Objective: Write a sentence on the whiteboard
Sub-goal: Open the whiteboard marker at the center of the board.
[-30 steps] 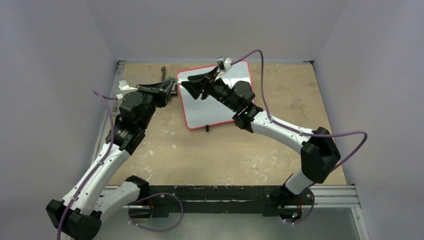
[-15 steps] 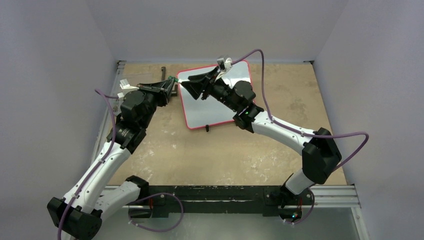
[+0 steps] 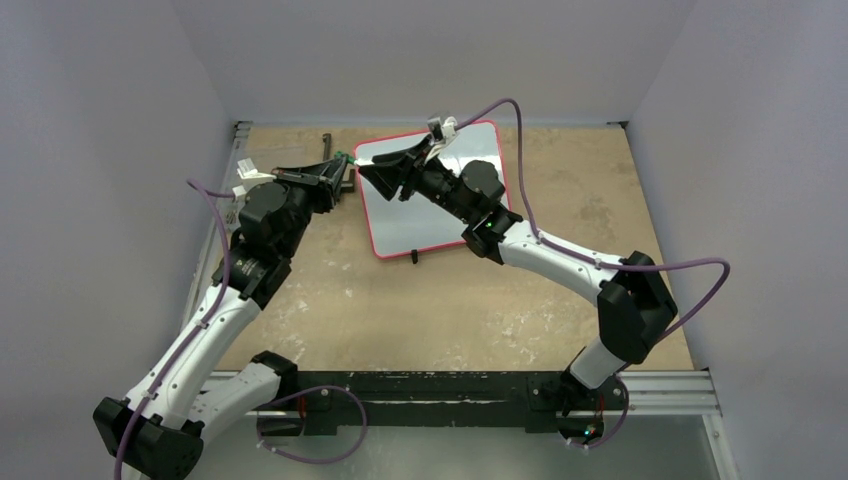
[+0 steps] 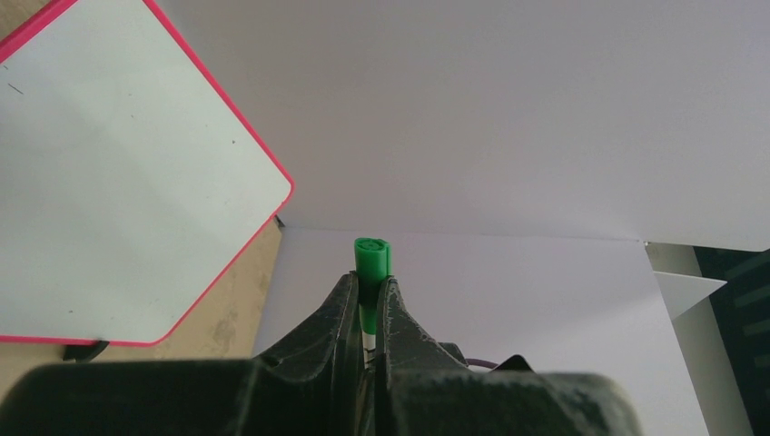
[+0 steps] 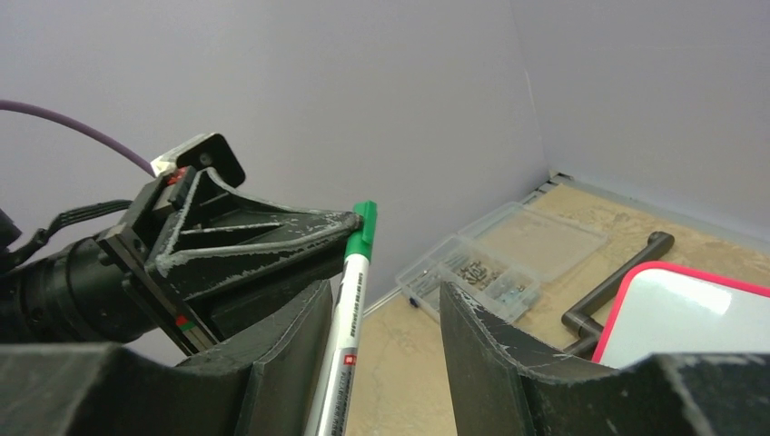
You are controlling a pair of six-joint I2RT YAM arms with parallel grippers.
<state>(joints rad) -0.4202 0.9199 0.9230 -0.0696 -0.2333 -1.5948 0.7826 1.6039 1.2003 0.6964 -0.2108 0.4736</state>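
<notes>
The whiteboard (image 3: 430, 205), white with a red frame, lies at the table's far middle; its visible face (image 4: 109, 182) is plain white, and the sentence is out of view. My left gripper (image 3: 343, 168) is shut on the green cap end (image 4: 372, 259) of a white marker (image 5: 350, 309). My right gripper (image 5: 386, 295) faces it tip to tip just off the board's left edge. It stands open around the marker's barrel, which leans against its left finger (image 5: 300, 336), with a clear gap to the right finger.
A clear plastic box of small parts (image 5: 495, 263) lies by the left wall. A dark L-shaped bar (image 5: 617, 282) rests beside the board's far left corner. Purple walls close in the tan table (image 3: 450, 300) on three sides.
The right arm has shifted slightly left toward the left gripper, and its jaws have narrowed a little. The left arm has barely moved.
</notes>
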